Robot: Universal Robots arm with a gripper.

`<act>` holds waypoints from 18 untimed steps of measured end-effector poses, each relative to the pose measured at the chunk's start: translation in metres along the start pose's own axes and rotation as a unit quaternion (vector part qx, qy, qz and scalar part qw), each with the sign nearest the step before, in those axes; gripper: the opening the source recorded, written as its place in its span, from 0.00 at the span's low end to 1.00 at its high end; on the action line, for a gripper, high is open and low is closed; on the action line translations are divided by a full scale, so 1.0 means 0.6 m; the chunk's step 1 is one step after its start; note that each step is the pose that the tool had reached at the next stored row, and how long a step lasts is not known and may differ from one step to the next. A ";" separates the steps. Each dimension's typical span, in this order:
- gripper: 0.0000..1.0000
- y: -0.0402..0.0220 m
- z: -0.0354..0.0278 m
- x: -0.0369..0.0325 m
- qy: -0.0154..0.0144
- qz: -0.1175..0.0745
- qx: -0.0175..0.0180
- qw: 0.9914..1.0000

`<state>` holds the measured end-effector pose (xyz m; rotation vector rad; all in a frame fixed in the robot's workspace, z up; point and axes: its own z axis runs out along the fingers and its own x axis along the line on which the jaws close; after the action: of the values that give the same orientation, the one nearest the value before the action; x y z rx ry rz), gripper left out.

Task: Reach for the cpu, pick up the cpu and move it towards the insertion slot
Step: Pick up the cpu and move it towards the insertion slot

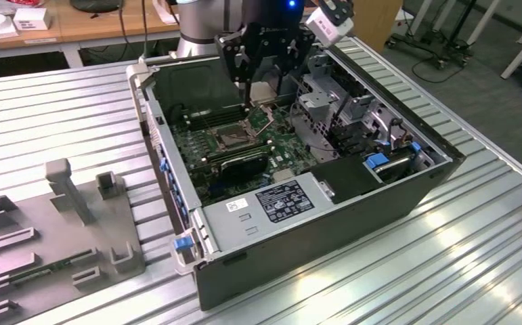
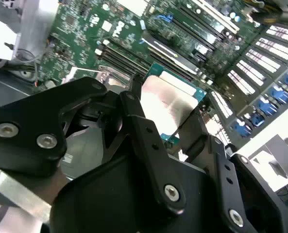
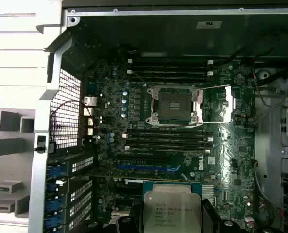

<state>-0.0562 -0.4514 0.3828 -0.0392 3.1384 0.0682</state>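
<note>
Arm [image 1: 198,30] above, wrist pointing down; pincer [image 1: 261,96] fingers clamped on cpu [image 2: 168,104] edges, held aloft

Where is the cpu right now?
In both wrist views the cpu sits clamped in the hand, over the green board inside the open case, apart from the empty slot.

The claw [image 1: 263,91], clamped on the cpu [image 3: 172,209], hangs inside the open-topped computer case [image 1: 333,223]. Beneath the claw, the space down to the motherboard [image 3: 226,160] is free. Memory slots [image 3: 168,138] lie low on the board between the claw and the insertion slot [image 3: 175,107], which stands open. A silver metal cage [image 1: 325,101] rises close beside the claw, on the exterior view's right. Beyond the slot, the case wall [image 3: 158,34] closes the path.
</note>
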 end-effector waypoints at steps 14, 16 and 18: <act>0.55 0.000 0.000 0.013 0.000 0.000 0.000 1.000; 0.55 0.001 0.000 0.013 0.000 0.000 0.000 1.000; 0.55 0.004 0.001 0.013 0.000 0.000 0.000 1.000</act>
<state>-0.0641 -0.4491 0.3825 -0.0390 3.1385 0.0681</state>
